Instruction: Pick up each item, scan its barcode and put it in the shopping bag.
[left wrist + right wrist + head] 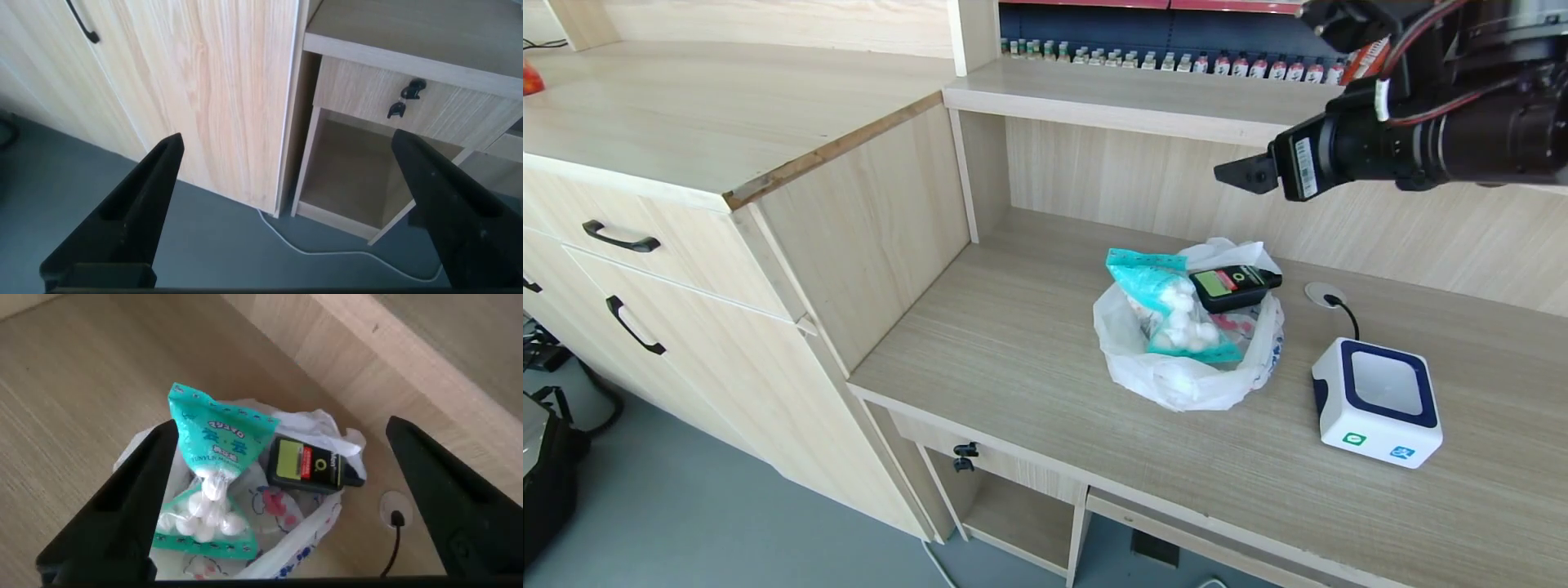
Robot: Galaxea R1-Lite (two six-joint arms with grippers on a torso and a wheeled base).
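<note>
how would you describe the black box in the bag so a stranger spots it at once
On the low wooden counter, a white shopping bag sits open beside the white scanner. The black box lies in its mouth on the side nearer the scanner. Unlike the teal packet of white balls beside it, it is dark, flat and has a green label.

A shopping bag (pixel 1176 388) sits on the tabletop (pixel 1013 351), holding a cotton-ball packet (pixel 1176 314) with a small box (pixel 1235 287) touching it behind-right. A scanner (pixel 1377 400) stands near the bag's right.
</note>
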